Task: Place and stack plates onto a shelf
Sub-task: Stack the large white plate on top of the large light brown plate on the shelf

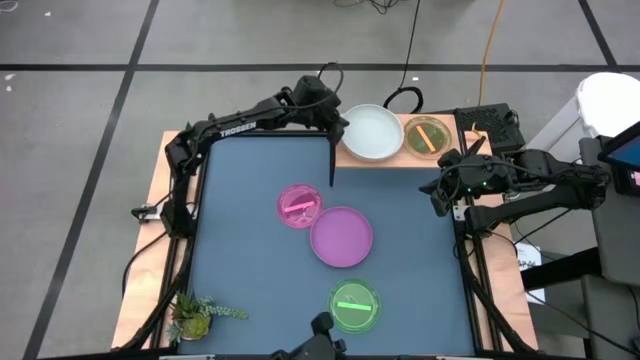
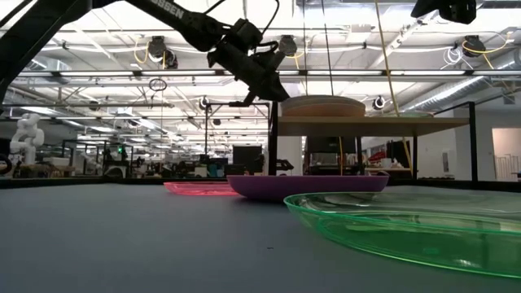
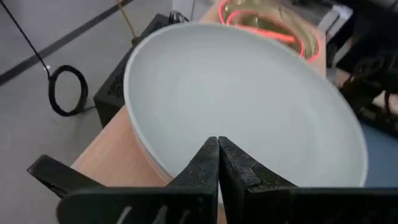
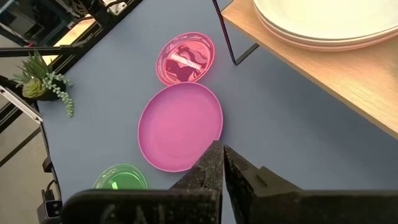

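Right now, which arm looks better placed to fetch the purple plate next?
Probably the right. Its hand, shut, looks over the purple plate, while the left hand, also shut, sits at the white plate on the shelf.

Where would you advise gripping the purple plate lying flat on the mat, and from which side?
Grip the purple plate by its raised rim, probably on the edge facing the right gripper: that side is open mat, while the pink plate touches its far-left edge.

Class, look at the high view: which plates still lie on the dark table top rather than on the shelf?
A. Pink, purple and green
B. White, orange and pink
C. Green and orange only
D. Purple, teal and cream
A: the small pink plate, the purple plate and the green plate lie on the table top, while the white plate and orange plate sit on the shelf.
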`<state>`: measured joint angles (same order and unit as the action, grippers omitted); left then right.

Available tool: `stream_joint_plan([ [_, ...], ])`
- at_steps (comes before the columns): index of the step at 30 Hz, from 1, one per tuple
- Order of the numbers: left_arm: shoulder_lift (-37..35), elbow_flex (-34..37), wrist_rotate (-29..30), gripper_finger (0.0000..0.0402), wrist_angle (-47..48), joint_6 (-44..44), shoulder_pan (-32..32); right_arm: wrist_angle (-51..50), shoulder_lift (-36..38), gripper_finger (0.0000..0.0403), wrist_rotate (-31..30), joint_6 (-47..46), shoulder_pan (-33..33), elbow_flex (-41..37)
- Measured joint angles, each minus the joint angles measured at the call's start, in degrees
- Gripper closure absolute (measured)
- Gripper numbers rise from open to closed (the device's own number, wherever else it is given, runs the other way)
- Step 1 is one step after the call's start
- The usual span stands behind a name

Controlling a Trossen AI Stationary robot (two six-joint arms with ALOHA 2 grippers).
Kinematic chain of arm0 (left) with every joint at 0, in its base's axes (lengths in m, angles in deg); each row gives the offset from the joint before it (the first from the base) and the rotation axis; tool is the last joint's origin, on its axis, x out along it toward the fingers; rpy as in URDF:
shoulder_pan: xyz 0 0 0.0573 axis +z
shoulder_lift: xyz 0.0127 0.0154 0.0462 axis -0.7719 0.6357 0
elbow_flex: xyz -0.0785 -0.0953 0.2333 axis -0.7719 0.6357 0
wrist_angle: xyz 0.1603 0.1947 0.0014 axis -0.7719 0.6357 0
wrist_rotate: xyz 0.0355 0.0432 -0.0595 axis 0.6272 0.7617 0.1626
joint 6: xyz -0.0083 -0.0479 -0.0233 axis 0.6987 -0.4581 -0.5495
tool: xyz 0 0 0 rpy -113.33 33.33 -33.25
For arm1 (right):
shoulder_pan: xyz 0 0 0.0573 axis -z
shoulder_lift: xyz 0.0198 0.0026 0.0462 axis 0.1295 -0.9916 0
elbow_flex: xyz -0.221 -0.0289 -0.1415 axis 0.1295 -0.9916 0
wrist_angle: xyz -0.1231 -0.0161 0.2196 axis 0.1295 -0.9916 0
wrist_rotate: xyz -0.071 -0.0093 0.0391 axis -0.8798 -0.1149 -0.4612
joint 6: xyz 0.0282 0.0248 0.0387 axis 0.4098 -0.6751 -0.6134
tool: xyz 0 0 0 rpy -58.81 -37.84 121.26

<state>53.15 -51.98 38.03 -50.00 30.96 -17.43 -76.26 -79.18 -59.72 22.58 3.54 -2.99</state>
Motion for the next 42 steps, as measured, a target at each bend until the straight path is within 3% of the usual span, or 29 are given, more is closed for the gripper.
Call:
stream_joint_plan([
  [20,0.0,0.2,-0.1,0.0401,1.2,3.6,2.4,-0.1,0.0,0.0403,-0.4,1.6,0.1,0.0],
  [37,-0.1,2.2,-0.2,0.0401,-2.8,0.8,2.3,-0.1,0.0,0.0403,-0.5,0.7,0.1,0.0],
  [42,-0.1,2.2,-0.3,0.0401,-3.5,0.3,2.3,0.1,-0.1,0.0403,-4.1,0.7,0.1,-1.0],
])
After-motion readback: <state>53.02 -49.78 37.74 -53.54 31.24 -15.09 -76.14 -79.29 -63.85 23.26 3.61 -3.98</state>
